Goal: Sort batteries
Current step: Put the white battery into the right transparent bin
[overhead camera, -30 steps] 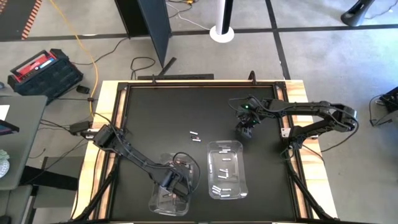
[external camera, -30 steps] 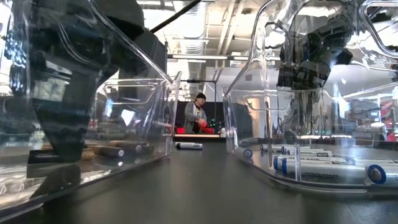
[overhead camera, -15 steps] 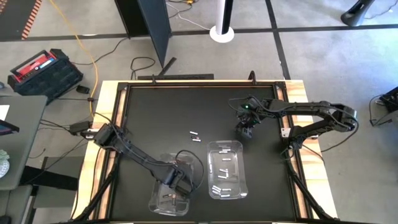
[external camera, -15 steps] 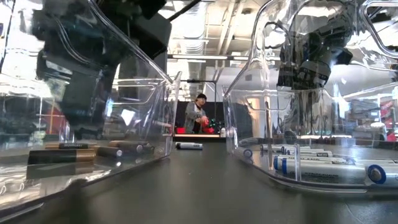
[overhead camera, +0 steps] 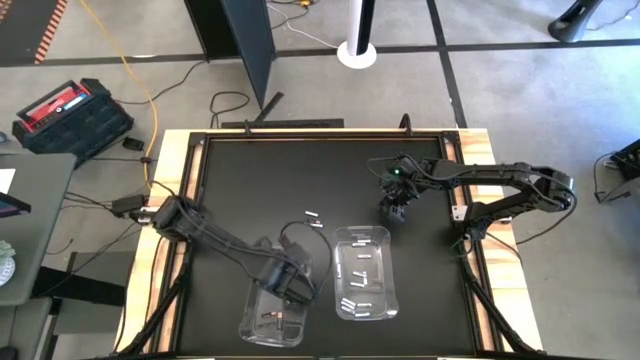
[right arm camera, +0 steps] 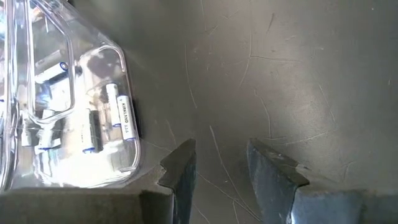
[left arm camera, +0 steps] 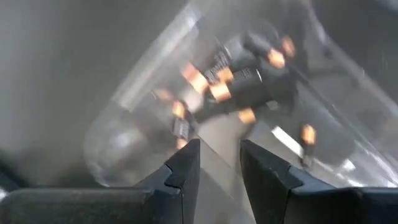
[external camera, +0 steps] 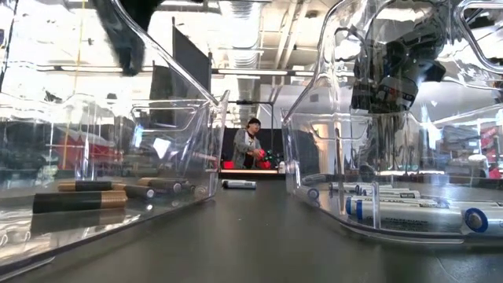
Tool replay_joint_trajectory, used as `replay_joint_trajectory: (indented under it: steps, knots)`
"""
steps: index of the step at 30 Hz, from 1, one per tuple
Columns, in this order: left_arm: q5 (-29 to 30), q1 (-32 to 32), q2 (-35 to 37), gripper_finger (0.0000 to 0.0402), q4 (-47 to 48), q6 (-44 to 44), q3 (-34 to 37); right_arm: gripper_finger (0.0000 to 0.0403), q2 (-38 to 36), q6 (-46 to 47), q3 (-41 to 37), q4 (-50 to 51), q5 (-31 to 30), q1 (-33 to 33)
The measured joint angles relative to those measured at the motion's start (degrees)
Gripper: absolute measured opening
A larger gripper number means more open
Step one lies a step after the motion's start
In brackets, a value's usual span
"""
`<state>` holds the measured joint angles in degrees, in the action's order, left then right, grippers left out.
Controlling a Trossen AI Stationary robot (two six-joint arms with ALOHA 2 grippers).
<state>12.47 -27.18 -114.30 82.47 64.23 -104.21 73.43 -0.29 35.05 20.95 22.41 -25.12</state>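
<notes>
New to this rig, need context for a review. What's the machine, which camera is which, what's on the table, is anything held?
Two dark robot arms work at a black table, sorting batteries. One camera looks straight down, one sits at table height, and one rides on each wrist. The left bin holds dark batteries; the right bin holds white batteries. Two loose batteries lie on the table. The left gripper hangs open over the left bin, empty. The right gripper waits open above bare tabletop.

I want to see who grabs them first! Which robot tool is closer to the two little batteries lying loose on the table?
Left. The left tool hangs over its clear bin, just below the loose batteries. The right tool waits farther off, beyond the other bin.
</notes>
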Motion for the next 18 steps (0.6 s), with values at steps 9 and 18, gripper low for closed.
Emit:
replay_joint_trajectory:
  steps: [9,18]
  knots:
    - [14.6,6.9,0.0,0.0108,7.5,-16.0,-8.1,0.0162,0.0,2.2,0.0,0.0,0.0,0.0]
    - [17.1,20.1,6.0,0.0135,-0.2,-38.8,-5.0,0.0162,0.0,4.0,0.0,-0.6,0.0,0.0]
